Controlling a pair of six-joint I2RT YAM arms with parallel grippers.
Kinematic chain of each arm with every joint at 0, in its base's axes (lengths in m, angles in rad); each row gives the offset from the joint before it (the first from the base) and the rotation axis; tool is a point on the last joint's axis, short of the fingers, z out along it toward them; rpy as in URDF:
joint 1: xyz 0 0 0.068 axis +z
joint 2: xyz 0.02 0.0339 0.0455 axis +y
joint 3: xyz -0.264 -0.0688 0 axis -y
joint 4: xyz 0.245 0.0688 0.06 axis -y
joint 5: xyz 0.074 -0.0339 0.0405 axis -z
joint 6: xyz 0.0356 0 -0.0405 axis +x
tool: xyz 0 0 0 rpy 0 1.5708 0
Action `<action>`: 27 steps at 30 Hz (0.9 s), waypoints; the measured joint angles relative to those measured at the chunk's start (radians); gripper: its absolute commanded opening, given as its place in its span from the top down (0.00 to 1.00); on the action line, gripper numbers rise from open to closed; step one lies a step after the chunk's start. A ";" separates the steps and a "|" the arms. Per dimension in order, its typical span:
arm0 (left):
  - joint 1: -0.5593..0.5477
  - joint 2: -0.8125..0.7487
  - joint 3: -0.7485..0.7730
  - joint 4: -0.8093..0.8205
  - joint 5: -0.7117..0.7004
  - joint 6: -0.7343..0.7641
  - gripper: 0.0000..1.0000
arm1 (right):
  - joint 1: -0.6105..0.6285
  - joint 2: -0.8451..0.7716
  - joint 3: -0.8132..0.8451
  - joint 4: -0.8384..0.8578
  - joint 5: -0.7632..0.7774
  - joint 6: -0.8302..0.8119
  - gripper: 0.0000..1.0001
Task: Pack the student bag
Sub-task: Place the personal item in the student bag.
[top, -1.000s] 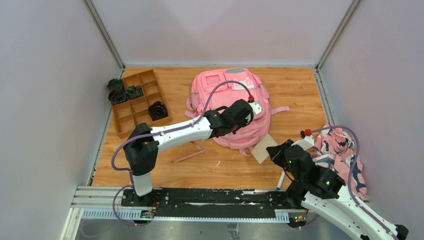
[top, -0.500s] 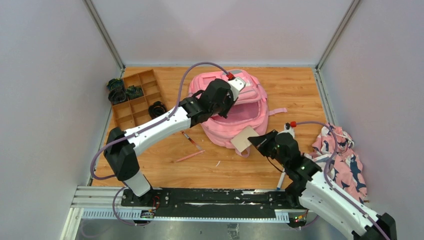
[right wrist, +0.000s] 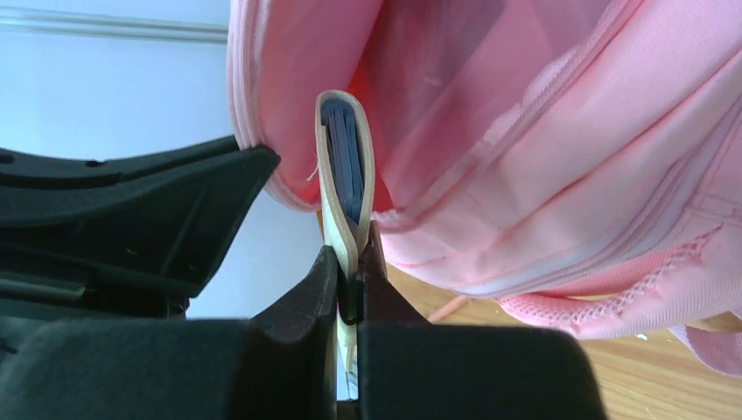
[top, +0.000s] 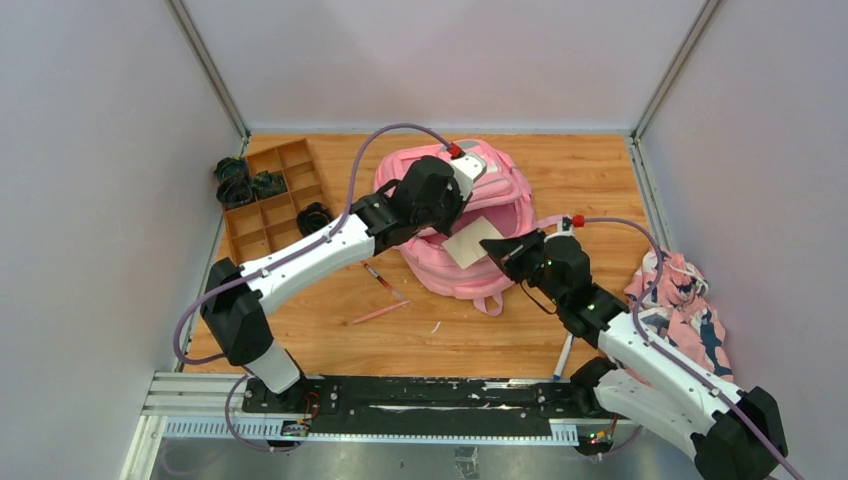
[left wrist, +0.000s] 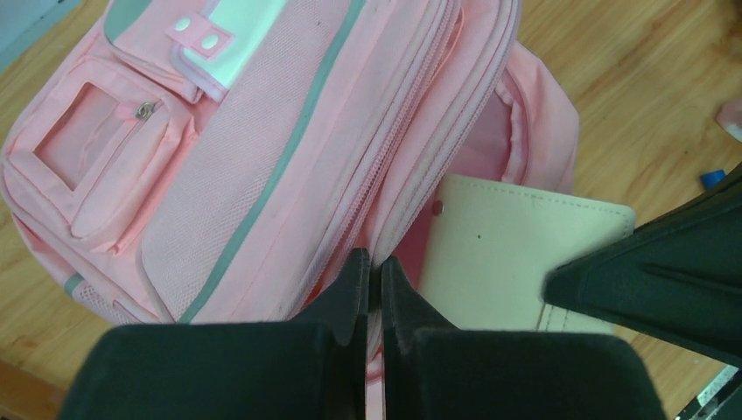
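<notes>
Now the large pink fabric backpack with grey trim (top: 455, 275) lies on the wooden table in front of both arms, and its main compartment gapes open. The left gripper (left wrist: 369, 262) has its jaws pressed together on the zipper edge of the backpack's opening and holds this edge up. One second ago this arm lay lower across the backpack, and the opening was not yet lifted. The right gripper (right wrist: 350, 262) pinches the flat beige notebook with dark pages inside (right wrist: 343, 166) by its lower edge. It has carried the notebook through the air from the backpack's near right corner up to the mouth of the backpack. The notebook's front edge now stands just at the pink lining, beside the left gripper, but most of it is still outside. This probably means the packing of the first item is at the insertion step. The notebook must still slide deeper before either grip can let go. A pink-and-navy floral cloth (top: 690, 300) lies to the right of the backpack, well apart.
</notes>
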 measured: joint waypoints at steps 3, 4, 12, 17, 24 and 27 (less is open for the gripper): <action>0.005 -0.008 -0.003 0.005 0.013 -0.003 1.00 | -0.001 0.016 0.012 -0.002 0.039 0.024 1.00; 0.006 -0.010 -0.005 0.008 0.016 -0.003 1.00 | -0.004 0.028 0.012 -0.003 0.053 0.030 1.00; 0.011 -0.032 -0.027 0.017 0.054 0.005 1.00 | -0.056 0.282 0.014 0.135 0.097 0.068 1.00; 0.020 -0.076 -0.073 0.028 0.108 0.004 1.00 | -0.062 0.459 0.147 0.197 0.112 0.080 1.00; 0.029 -0.110 -0.078 0.055 0.171 0.005 1.00 | -0.090 0.665 0.228 0.364 0.131 0.101 0.96; 0.031 -0.110 -0.079 0.053 0.188 0.008 1.00 | -0.101 0.730 0.241 0.445 0.116 0.116 0.66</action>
